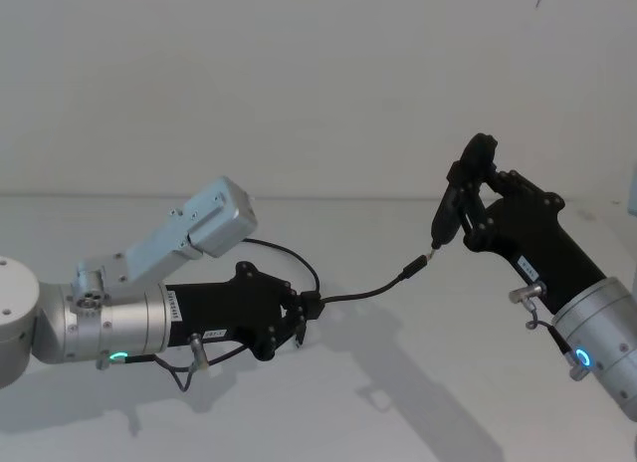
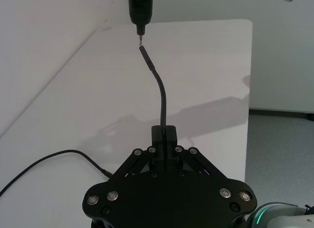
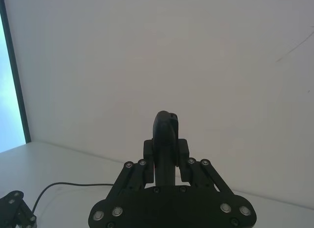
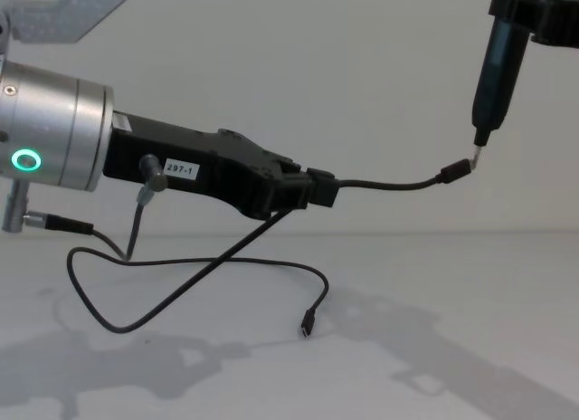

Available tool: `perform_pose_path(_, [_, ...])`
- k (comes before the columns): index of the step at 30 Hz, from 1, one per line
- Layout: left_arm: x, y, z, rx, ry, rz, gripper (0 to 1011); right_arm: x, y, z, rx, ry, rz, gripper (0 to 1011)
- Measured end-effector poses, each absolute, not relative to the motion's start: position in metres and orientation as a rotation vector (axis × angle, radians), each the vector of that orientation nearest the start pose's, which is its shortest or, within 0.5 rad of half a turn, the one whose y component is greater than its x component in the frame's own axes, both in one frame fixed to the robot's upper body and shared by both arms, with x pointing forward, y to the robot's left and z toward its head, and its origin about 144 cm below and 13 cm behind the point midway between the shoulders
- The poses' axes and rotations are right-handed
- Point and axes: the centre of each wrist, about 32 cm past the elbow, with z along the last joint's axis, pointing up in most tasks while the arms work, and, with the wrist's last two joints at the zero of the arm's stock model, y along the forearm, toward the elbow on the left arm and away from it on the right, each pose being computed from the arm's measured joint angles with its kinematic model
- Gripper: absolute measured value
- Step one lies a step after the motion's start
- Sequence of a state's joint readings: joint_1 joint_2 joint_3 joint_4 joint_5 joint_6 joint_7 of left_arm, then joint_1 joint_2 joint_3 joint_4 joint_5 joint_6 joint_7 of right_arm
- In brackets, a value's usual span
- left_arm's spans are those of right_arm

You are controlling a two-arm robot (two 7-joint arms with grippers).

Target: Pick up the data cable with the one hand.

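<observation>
**Mia:** Where is the data cable [image 4: 389,184] now?

**Sam:** The left claw [image 4: 318,188] has it. The claw is pinched tight on the cable, a little way back from one plug, and it is up in the air above the tabletop [image 4: 470,348].

**Mia:** So the picking up is done?

**Sam:** I think mostly, yes. The held part sticks out from the left claw, off the tabletop. But the rest droops down under the claw in a big loop, and the other plug [image 4: 308,326] seems to lie on the tabletop, below the claw.

**Mia:** What is the right claw [image 1: 464,195] doing?

**Sam:** It is up high, away from the left claw, and it is squeezed shut on a thin black pen tool [image 4: 497,65]. The metal tip of that tool looks like it is touching the free plug [image 4: 458,171] of the cable, or is right beside it. I cannot tell which.

**Mia:** What is left, then?

**Sam:** My guess is not much. Maybe lift the left claw higher so the droopy end comes off the tabletop too.
</observation>
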State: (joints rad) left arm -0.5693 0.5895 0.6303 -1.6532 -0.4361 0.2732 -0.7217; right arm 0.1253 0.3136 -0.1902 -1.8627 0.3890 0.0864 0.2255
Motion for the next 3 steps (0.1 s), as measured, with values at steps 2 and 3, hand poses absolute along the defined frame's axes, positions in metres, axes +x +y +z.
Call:
perform_pose_path(2, [0.5354, 0.2189, 1.3003, 0.299, -0.187, 0.354, 32, 0.4677, -0.2337, 1.2657, 0.22, -0.154, -1.05, 279])
perform_pose_path(3, [0.5354, 0.2189, 1.3003, 0.299, -0.187, 0.355, 32, 0.4677, -0.2337, 1.2657, 0.22, -0.154, -1.05, 279])
